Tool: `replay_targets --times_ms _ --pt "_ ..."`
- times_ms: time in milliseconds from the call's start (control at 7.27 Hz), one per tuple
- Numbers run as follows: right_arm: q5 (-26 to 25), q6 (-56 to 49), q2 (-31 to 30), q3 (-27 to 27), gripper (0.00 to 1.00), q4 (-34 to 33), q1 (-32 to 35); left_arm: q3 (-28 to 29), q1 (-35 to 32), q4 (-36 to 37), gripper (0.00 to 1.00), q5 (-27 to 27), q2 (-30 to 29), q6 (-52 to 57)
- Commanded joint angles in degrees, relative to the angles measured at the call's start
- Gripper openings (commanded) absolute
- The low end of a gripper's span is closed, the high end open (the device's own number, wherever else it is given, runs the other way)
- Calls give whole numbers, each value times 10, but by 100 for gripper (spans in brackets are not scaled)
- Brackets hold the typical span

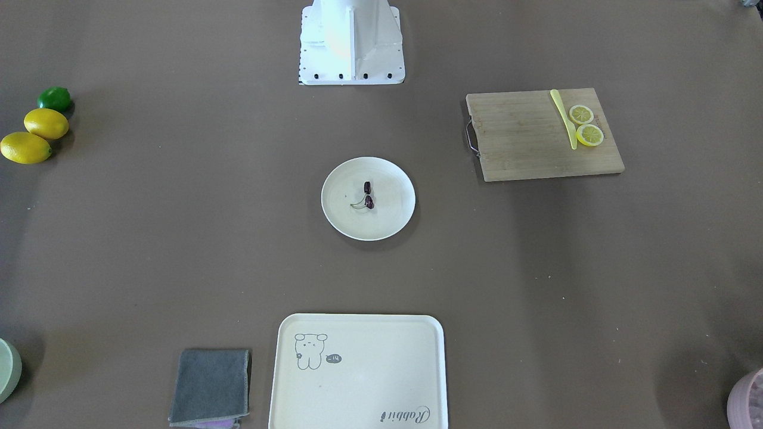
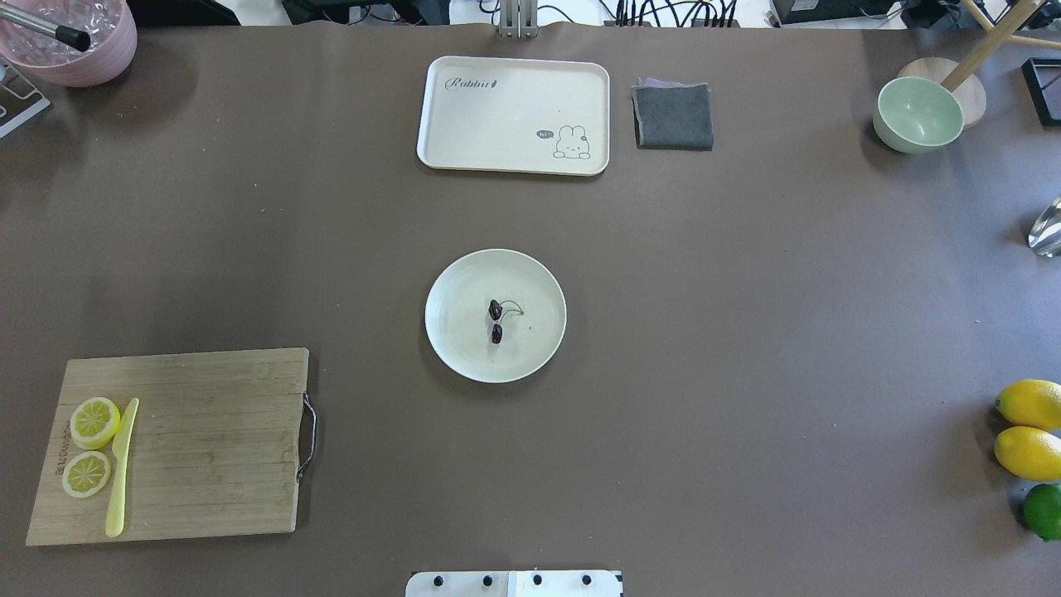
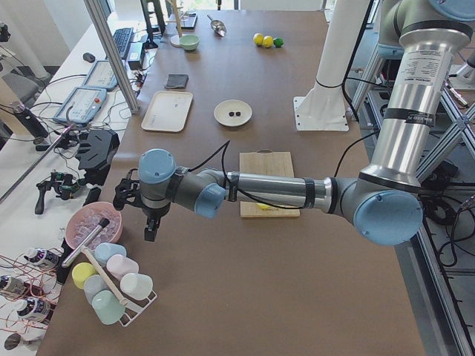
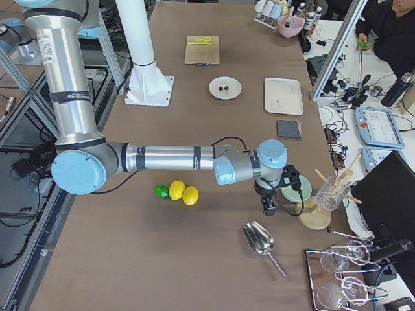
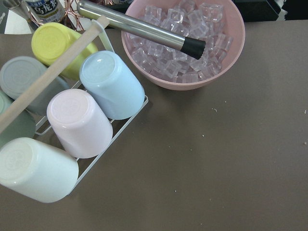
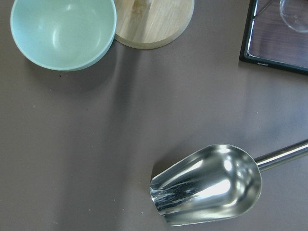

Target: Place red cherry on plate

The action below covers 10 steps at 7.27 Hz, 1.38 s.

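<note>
The red cherry (image 1: 368, 195), a pair of tiny dark fruits on thin green stems, lies in the middle of the round cream plate (image 1: 390, 217) at the table's centre, and shows the same way from overhead as cherry (image 2: 496, 322) on plate (image 2: 460, 336). Both arms are far from it. My left gripper (image 3: 150, 231) hangs over the table's left end near a pink ice bowl. Over the right end, my right gripper (image 4: 268, 208) hangs beside a green bowl. Only the side views show either gripper, so I cannot tell whether they are open or shut.
A cutting board (image 2: 207, 464) carries lemon slices (image 2: 94, 421) and a yellow knife (image 2: 121, 468). A rabbit tray (image 2: 497, 124) and grey cloth (image 2: 673, 116) lie at the far edge. Lemons (image 2: 1030, 404), a lime, a green bowl (image 6: 62, 31), a metal scoop (image 6: 207, 185), an ice bowl (image 5: 185, 45) and a cup rack (image 5: 72, 115) sit at the table's ends.
</note>
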Motion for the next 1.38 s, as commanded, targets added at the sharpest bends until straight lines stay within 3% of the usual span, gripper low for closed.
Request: replay_targets --times_ms 0,412,688,1238 --pt "-1 4 1 0 100 -7 2 3 -12 15 97 -16 -2 10" --pt "4 6 25 52 100 -119 8 -1 -34 84 98 -16 -8 95" --pt "4 5 21 91 100 -178 14 -49 -37 122 98 -13 1 106" --pt "2 -1 -11 92 100 -174 14 -50 -35 115 98 -17 31 106"
